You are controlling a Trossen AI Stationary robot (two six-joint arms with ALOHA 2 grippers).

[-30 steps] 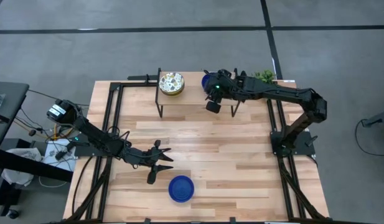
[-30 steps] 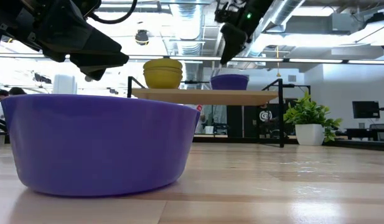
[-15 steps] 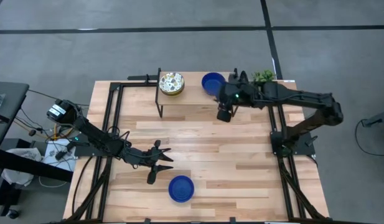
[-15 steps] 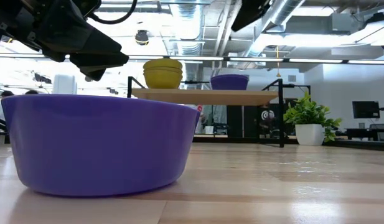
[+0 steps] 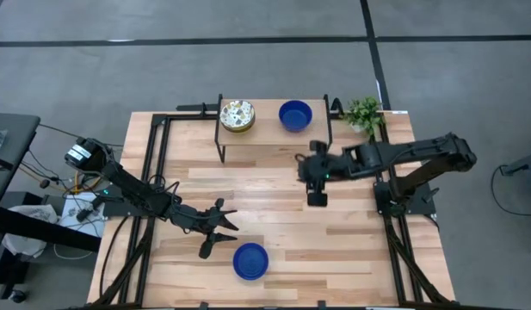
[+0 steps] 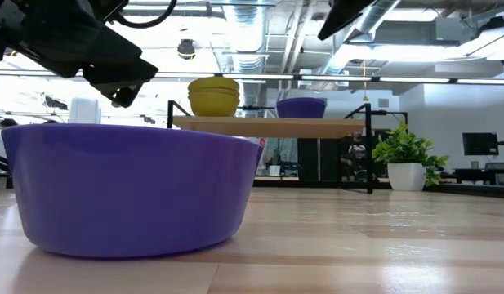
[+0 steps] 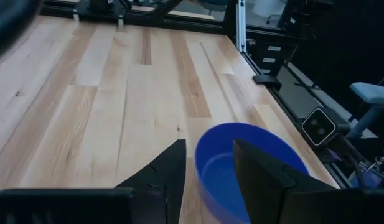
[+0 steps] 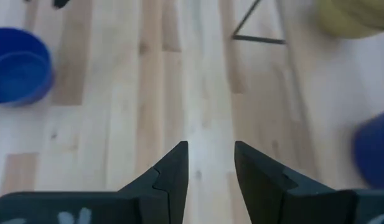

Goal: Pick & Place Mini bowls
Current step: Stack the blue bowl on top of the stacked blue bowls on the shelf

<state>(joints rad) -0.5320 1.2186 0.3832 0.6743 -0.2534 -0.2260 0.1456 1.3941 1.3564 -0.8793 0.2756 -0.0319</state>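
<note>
Glossy bowls on a pale wooden plank bench, both grippers empty.

A round glossy cobalt blue bowl [image 5: 250, 261] sits low centre; the left gripper [image 5: 215, 232] hovers just beside it, fingers spread. On the small wooden shelf [image 5: 267, 130] at top centre rest a speckled cream bowl [image 5: 237, 115] and another blue bowl [image 5: 295, 115]. The low view shows the cream stack's yellow outside. The right gripper [image 5: 317, 191], fingers parted, hangs mid-frame.

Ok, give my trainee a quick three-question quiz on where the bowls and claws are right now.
1. True or false: a blue bowl sits on the raised shelf.
2. Which claw is next to the blue bowl on the table: A) left claw, B) right claw?
3. Fill in: beside the shelf's blue bowl sits a stack of ____ bowls.

Key: 1 true; 2 A; 3 speckled.
</note>
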